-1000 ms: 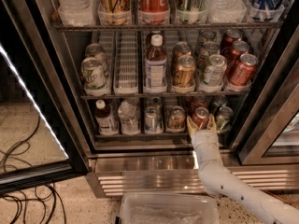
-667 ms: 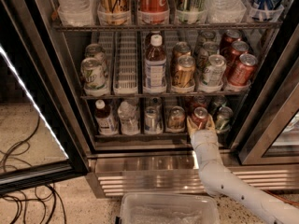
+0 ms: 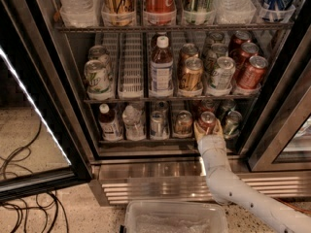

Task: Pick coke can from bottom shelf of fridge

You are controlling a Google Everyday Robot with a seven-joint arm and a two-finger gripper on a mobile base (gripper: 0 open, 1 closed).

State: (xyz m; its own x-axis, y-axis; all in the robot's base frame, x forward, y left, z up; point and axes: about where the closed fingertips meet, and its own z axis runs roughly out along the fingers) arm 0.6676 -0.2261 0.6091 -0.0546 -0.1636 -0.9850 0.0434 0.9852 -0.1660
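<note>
Camera view: your claw is clenched on the coke can, which stands at the front of the bottom shelf in the fridge. Straight-in approach along its lane, likely to spare the green can beside it.

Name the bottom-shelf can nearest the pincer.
The red coke can, right of the gold-brown can; the pincer is at it, on the bottom shelf.

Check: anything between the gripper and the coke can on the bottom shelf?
Nothing visible. The gripper is right at the coke can, at the front of the bottom shelf; neighbouring cans stand beside it, not between.
</note>
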